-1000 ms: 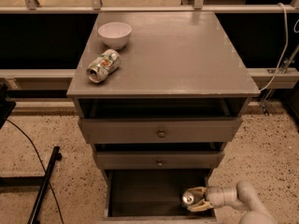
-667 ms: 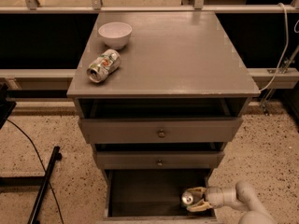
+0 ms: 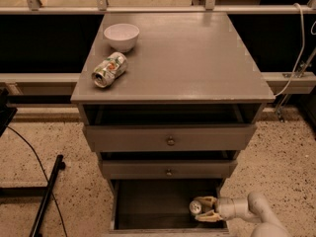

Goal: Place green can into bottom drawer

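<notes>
Green can (image 3: 195, 207) lies inside the bottom drawer (image 3: 148, 209), loose between our gripper (image 3: 199, 209) fingers; we judge only withdrawal remains.

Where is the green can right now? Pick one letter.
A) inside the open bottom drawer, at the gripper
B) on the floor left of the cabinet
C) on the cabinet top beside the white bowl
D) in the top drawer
A: the green can is low inside the bottom drawer, at the gripper reaching in from the right. The can beside the white bowl is the silver-white can.
</notes>
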Action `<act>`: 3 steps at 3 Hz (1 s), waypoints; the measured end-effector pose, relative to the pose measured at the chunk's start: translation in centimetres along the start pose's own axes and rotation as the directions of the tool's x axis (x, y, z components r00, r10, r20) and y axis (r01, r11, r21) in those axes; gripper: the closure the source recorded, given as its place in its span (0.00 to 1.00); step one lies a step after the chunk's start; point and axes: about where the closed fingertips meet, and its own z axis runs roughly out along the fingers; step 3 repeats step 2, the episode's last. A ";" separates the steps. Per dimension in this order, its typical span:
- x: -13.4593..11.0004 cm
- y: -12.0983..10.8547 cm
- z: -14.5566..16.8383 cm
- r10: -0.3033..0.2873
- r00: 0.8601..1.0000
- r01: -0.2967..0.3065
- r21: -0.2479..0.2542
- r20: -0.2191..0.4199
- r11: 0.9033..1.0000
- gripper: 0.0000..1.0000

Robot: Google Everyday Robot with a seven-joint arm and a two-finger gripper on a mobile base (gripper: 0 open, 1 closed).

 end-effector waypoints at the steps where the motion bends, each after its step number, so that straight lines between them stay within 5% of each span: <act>1: 0.1 -0.1 0.2 0.002 1.000 -0.002 0.001 -0.001 1.000 0.00; 3: 0.1 -0.1 0.2 0.002 1.000 -0.002 0.001 -0.001 1.000 0.00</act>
